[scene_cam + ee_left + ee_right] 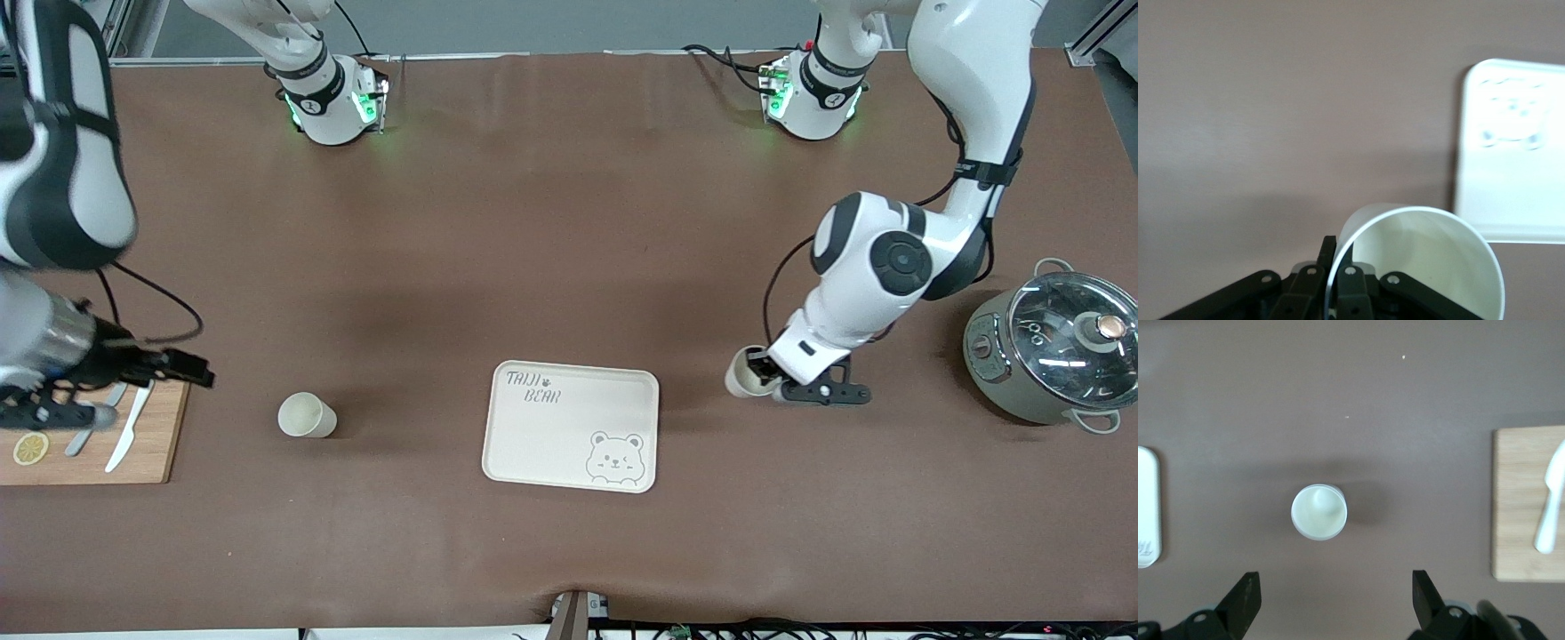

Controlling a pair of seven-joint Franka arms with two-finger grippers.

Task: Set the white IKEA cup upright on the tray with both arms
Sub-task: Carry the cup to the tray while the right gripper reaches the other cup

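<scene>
The cream tray point(571, 427) with the bear drawing lies on the brown table, nearer the front camera; its edge shows in the left wrist view point(1511, 200). My left gripper point(772, 378) is beside the tray toward the left arm's end. It is shut on the rim wall of a white cup point(743, 373), which has its mouth up toward the gripper. The pinch shows in the left wrist view, gripper point(1338, 257) and cup point(1425, 260). A second white cup point(307, 415) stands upright toward the right arm's end point(1319, 512). My right gripper point(191, 366) point(1335, 587) is open and empty in the air over the board's edge.
A wooden cutting board point(147, 449) point(1521, 520) with a white knife point(124, 436) point(1550, 507), a spoon and a lemon slice point(31, 447) lies at the right arm's end. A grey-green pot with a glass lid point(1058, 356) stands at the left arm's end.
</scene>
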